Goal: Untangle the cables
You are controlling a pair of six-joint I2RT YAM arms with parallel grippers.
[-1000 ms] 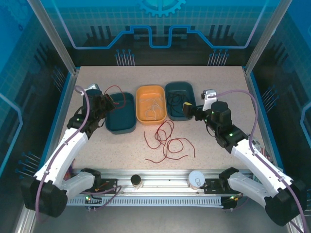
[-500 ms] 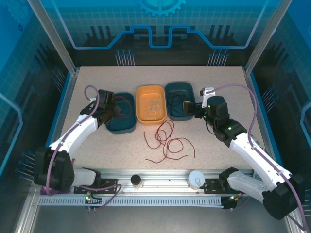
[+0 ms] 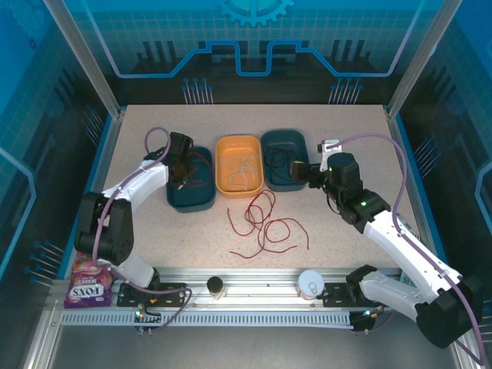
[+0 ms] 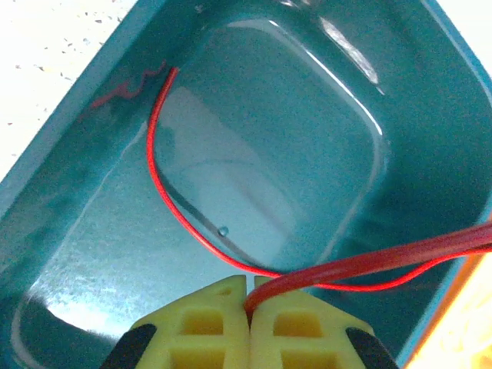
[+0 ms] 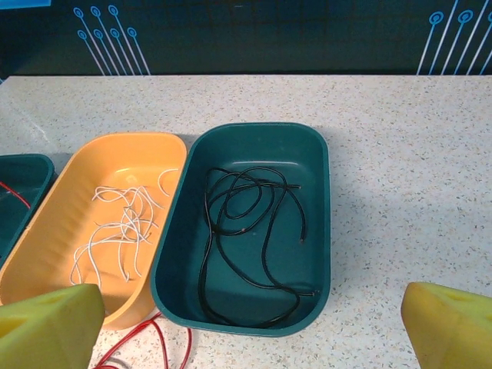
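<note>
The left gripper (image 4: pixel 250 296) is pinching a thin red wire (image 4: pixel 369 261) over the left-hand teal plastic tray (image 4: pixel 92 246). The right gripper (image 3: pixel 298 171) is hovering spread wide before the other teal tray (image 5: pixel 317 192), black wires (image 5: pixel 231 215) coiled inside.

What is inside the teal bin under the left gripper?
One red cable curves across the floor of the teal bin, one stretch pinched in the shut left gripper. Its yellow fingers cover the bin's near edge.

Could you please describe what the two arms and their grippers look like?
Both the left arm and right arm have white links, black joints and a thick purple cable looped alongside. The left gripper and right gripper carry blocky yellow fingers.
</note>
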